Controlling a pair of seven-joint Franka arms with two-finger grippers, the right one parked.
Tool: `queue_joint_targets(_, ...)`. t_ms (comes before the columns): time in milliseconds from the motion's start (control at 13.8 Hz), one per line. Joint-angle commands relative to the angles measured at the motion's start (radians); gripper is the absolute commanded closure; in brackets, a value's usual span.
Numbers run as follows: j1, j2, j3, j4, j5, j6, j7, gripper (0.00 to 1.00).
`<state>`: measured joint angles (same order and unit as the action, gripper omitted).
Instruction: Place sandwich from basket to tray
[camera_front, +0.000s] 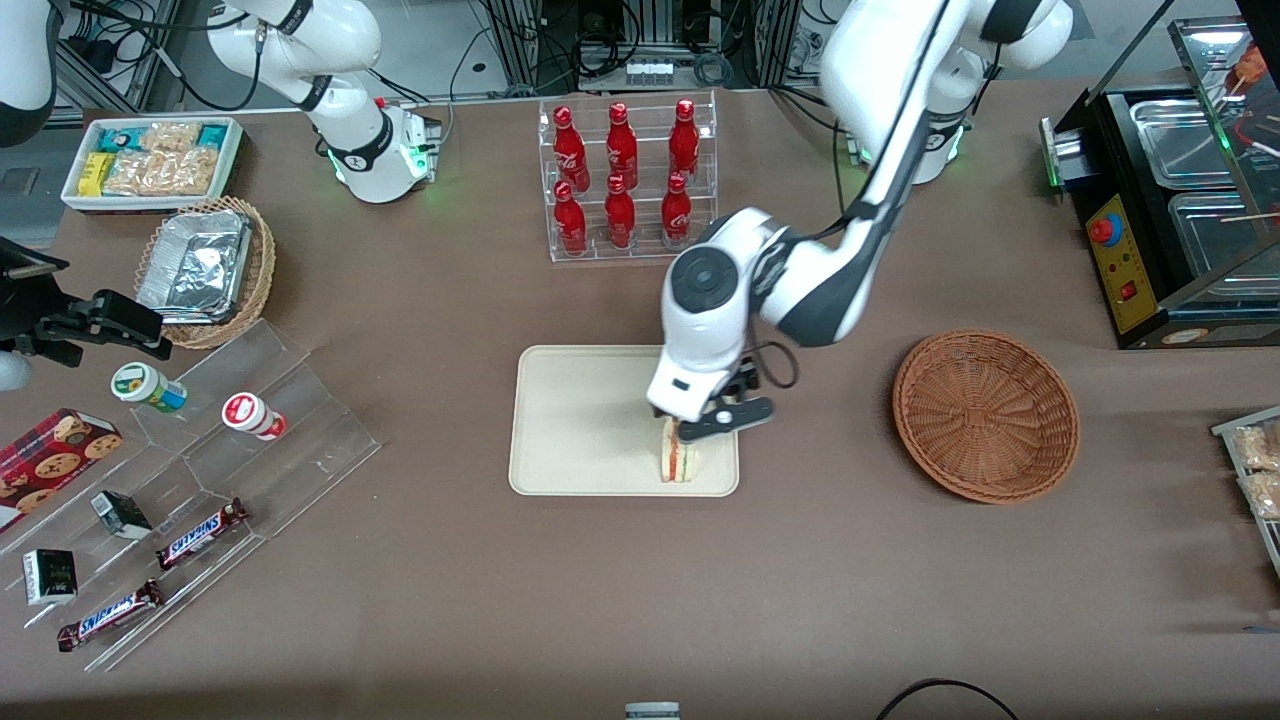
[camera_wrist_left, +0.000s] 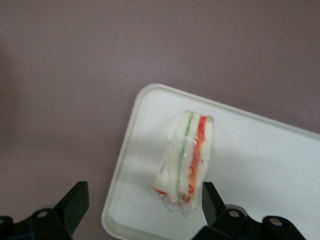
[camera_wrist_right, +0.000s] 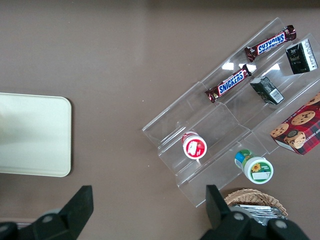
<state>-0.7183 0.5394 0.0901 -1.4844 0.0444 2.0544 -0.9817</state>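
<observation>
Gripper is hovering spread wide, released, above the layered sandwich lying on the smooth tray; woven basket is sitting nearby

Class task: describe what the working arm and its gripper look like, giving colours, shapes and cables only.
The working arm has glossy white rounded shells with dark grey joint sections and a round dark cap at the wrist. A thin black cable loops beside the wrist. Its gripper, above the cream rectangular tray, has black angular fingers, open.
</observation>
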Motion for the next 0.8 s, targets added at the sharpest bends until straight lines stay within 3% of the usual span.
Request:
queue_joint_targets(0,0.051,-0.128,0.022,-0.037,0.008,-0.065,-0.019,0.00)
queue_joint_targets(436,0.216,-0.347,0.022,-0.046,-0.032,-0.308,0.174,0.00)
queue_joint_targets(727,0.307,-0.531,0.023,-0.183,-0.032,-0.372,0.331,0.00)
